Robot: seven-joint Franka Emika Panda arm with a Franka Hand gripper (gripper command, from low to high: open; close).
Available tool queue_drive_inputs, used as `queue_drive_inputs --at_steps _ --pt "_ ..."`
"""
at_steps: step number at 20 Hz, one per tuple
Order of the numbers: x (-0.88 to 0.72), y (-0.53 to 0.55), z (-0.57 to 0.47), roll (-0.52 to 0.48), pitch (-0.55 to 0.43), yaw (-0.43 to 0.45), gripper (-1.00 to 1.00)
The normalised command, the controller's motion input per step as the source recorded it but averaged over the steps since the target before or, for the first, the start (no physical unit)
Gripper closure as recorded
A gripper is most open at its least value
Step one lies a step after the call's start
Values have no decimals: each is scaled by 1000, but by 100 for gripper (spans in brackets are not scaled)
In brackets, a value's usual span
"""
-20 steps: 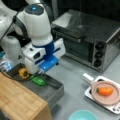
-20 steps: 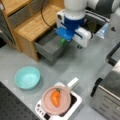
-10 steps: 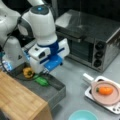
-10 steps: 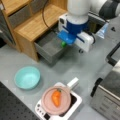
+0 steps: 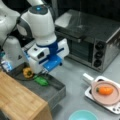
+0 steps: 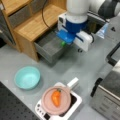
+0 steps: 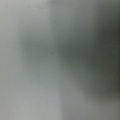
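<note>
In a front view, your gripper point(image 5: 42, 72) hangs low over the open grey drawer point(image 5: 53, 91), above a green pepper point(image 5: 41, 80) and beside a yellow pepper point(image 5: 28, 72); its opening can't be told. In a front view, the green pepper point(image 6: 63, 43) peeks out under the gripper point(image 6: 65, 41). Wrist view: only grey blur.

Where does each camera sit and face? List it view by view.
Front view: raised, looks down at the open grey drawer and toaster oven; arm and pincer show.
Front view: high, from the opposite side, over the teal bowl; arm shows.
Wrist view: plain grey surface, no pincer visible.
Both front views share the carrot on its pink plate.
</note>
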Motion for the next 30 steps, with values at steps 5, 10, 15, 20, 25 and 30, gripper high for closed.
queue_drive_inputs --at_steps 5,10,15,20,25,30 --pt "4 -51 163 2 77 39 -100" --pt "0 -48 237 12 114 57 -100" --pt "57 -17 213 32 130 68 -100" --pt "114 113 196 85 112 115 -100" --pt "185 172 217 178 57 302 -100" --pt "270 108 171 155 79 235 -100"
